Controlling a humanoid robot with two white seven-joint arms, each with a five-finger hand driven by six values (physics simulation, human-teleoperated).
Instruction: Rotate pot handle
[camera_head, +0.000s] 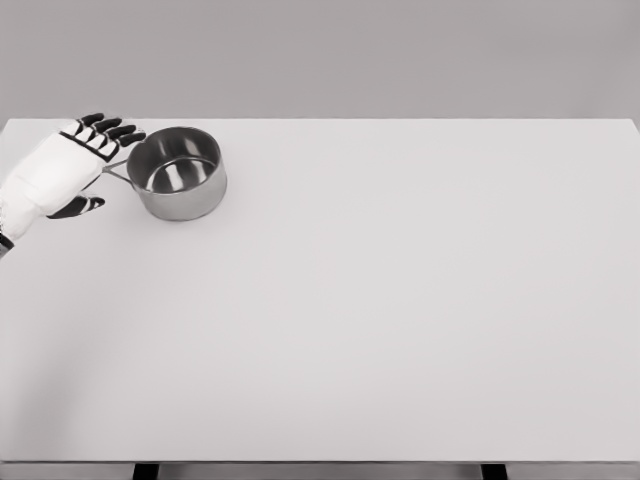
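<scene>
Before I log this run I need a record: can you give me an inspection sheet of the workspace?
Surface: white table, flat, bare apart from the pot.
Job's things: steel pot, upright, empty, at the far left; its handle points left, toward the hand.
Clutter: nothing seen.
Grippers: left hand at the handle, fingers spread over it, thumb below; a grasp cannot be confirmed. Right hand not in view.
Cables: nothing seen.
Surroundings: plain grey wall; dark table legs at the bottom edge.
</scene>
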